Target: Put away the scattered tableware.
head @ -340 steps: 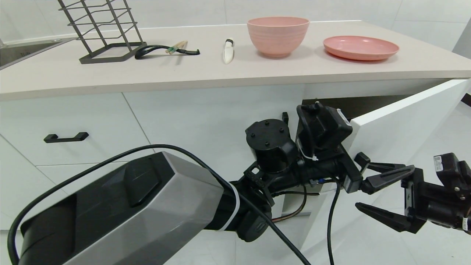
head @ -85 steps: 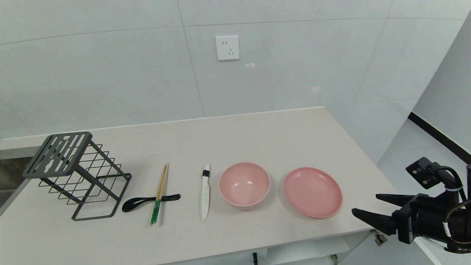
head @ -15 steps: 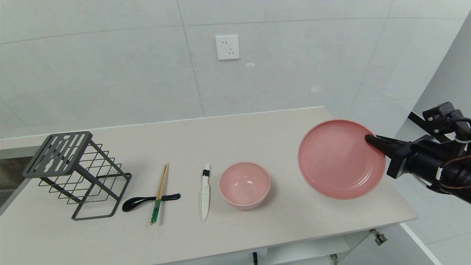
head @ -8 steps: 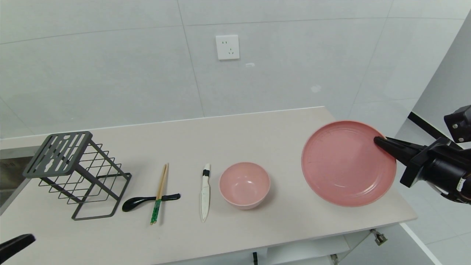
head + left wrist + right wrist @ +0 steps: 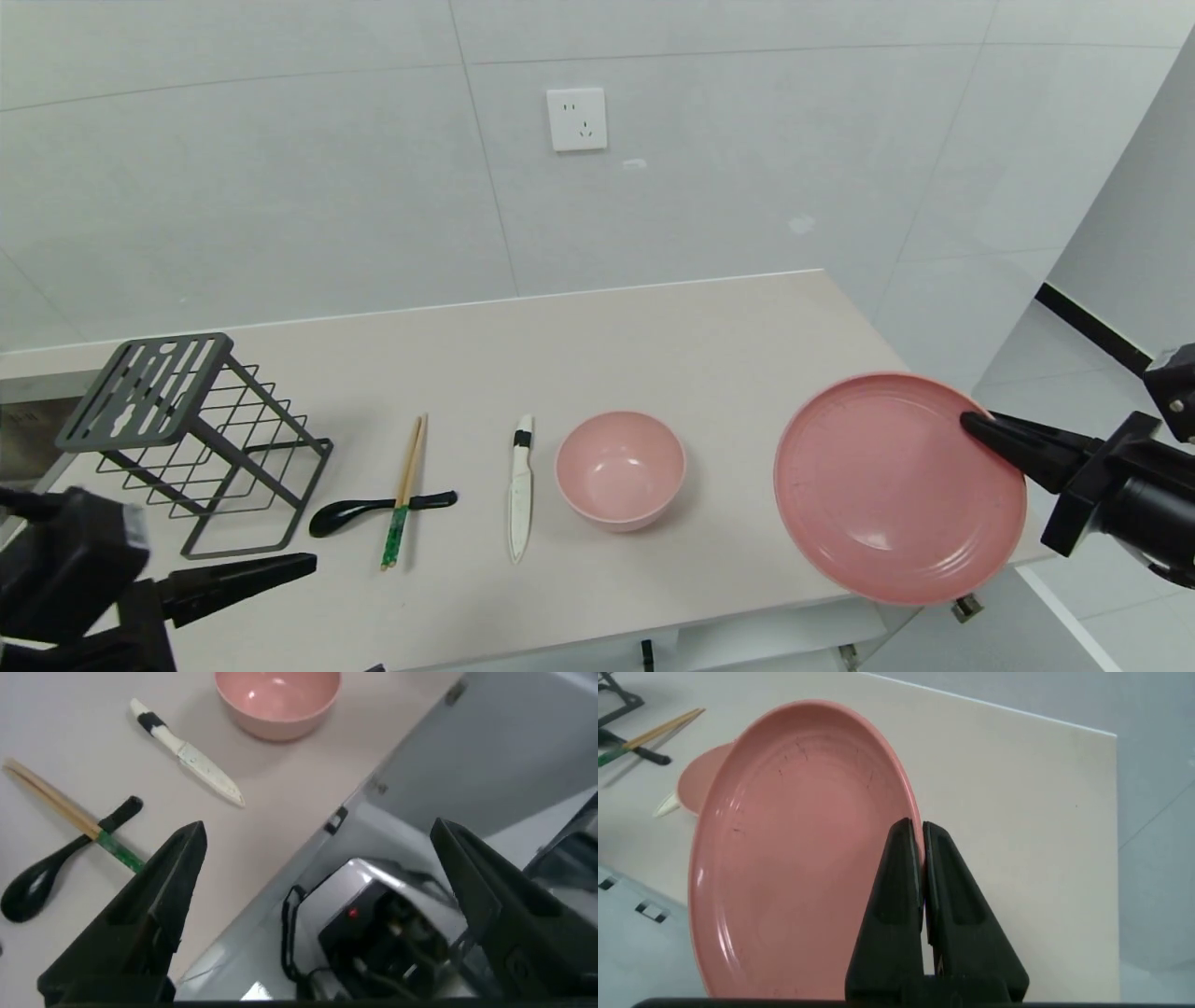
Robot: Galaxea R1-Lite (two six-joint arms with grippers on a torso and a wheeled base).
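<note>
A pink plate (image 5: 901, 485) hangs tilted over the counter's front right corner, my right gripper (image 5: 976, 429) shut on its rim. The right wrist view shows the fingers (image 5: 898, 873) pinching the plate (image 5: 794, 849) edge. A pink bowl (image 5: 621, 469) sits mid-counter with a white knife (image 5: 519, 490) just left of it. Further left, chopsticks (image 5: 403, 490) lie across a black spoon (image 5: 373, 509). My left gripper (image 5: 341, 614) is open, low at the front left, off the counter edge. Its wrist view shows the left gripper (image 5: 318, 835), bowl (image 5: 277, 695), knife (image 5: 187, 751), chopsticks (image 5: 65, 812) and spoon (image 5: 56, 873).
A dark wire rack (image 5: 187, 429) stands at the counter's left, beside a sink edge (image 5: 19, 439). The beige counter (image 5: 653, 345) ends at a tiled wall with a socket (image 5: 577, 119). A cabinet hinge (image 5: 962, 609) shows below the front right edge.
The right gripper has lifted the plate and carried it toward the front right corner of the counter. My left gripper has come into view at the lower left.
</note>
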